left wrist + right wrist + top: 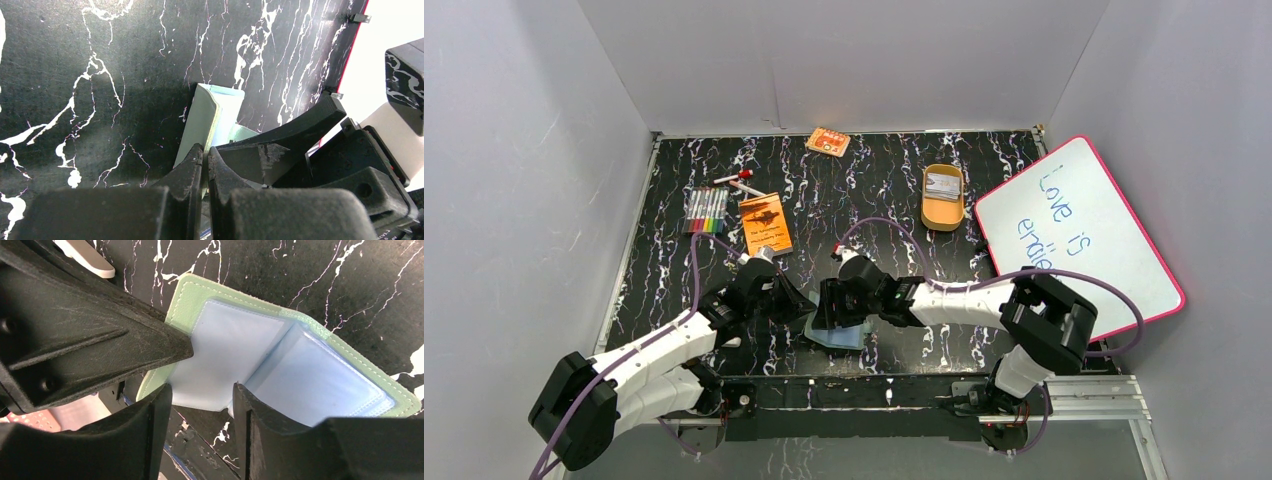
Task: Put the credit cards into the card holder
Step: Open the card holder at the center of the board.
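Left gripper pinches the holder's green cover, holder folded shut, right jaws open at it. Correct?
No: the holder is spread open, blue sleeves showing, in the right wrist view. The left gripper does pinch its green cover, and the right gripper stands open at it.

Two hands: the left hand [205,159] and the right hand [202,392]. One sage-green card holder [186,300], showing two pale blue sleeves [320,385]. One tan oval tray [943,214], and in it one pale patch of credit cards [943,183]; it may be a single card or a small stack, too small to count. One orange booklet [765,224]. One orange-and-white square packet [828,141]. One whiteboard [1079,235]. One row of coloured markers [706,211], with two loose red-tipped pens [736,180] beside it. One bench [874,170].
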`<action>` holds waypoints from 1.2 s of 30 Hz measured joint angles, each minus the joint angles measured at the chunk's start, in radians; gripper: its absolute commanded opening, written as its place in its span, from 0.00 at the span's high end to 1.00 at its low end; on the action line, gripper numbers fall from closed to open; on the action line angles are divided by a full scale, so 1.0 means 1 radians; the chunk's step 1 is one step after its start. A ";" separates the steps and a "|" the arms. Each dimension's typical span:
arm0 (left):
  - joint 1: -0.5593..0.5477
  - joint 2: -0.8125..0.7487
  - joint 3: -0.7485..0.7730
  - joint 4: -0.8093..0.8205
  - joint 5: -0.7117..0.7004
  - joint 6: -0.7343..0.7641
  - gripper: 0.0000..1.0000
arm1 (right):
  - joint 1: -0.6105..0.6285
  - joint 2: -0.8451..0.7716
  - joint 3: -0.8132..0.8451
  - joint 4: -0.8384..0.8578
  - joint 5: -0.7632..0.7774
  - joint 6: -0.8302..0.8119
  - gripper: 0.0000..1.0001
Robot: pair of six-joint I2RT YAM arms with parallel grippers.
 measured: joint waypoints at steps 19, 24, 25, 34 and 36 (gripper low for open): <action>0.000 -0.010 0.000 0.000 0.012 0.003 0.86 | 0.000 -0.014 -0.075 -0.005 0.050 0.027 0.46; 0.000 -0.026 -0.004 0.010 0.027 0.003 0.84 | -0.001 -0.047 -0.089 0.013 0.051 0.027 0.46; 0.000 -0.029 -0.005 0.011 0.030 0.003 0.85 | -0.001 -0.050 -0.089 0.018 0.051 0.026 0.46; 0.000 -0.032 -0.009 0.028 0.048 0.006 1.00 | -0.006 -0.063 -0.104 0.040 0.050 0.026 0.38; 0.000 -0.028 -0.014 0.034 0.048 0.008 1.00 | -0.006 -0.082 -0.122 0.051 0.050 0.030 0.35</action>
